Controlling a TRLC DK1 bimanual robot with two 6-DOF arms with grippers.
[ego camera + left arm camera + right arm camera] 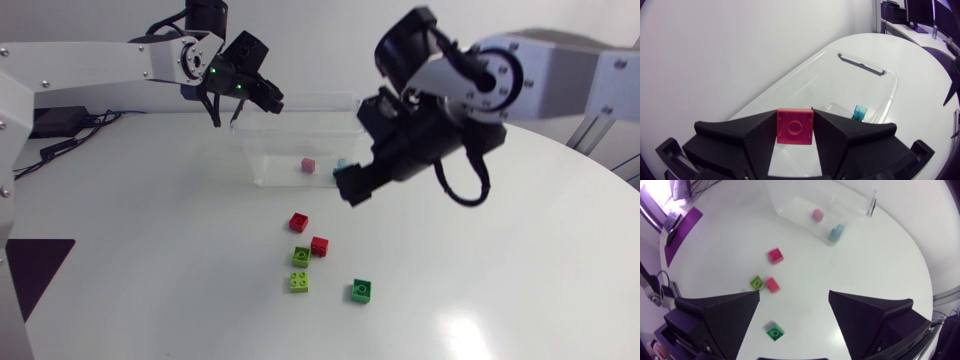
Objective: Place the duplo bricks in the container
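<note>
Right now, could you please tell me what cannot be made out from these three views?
Head view: the left gripper hides the red brick it holds.
Head view: the right gripper covers part of the teal brick in the container.
Right wrist view: one lime brick is mostly behind a finger.
Left wrist view: the pink brick does not show, probably behind the fingers.

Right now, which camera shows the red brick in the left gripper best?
The left wrist view: the red brick sits clamped between the left gripper's fingers, with the container ahead. In the head view that gripper hangs by the container's rim, but the brick cannot be made out. The right wrist view does not show it.
</note>
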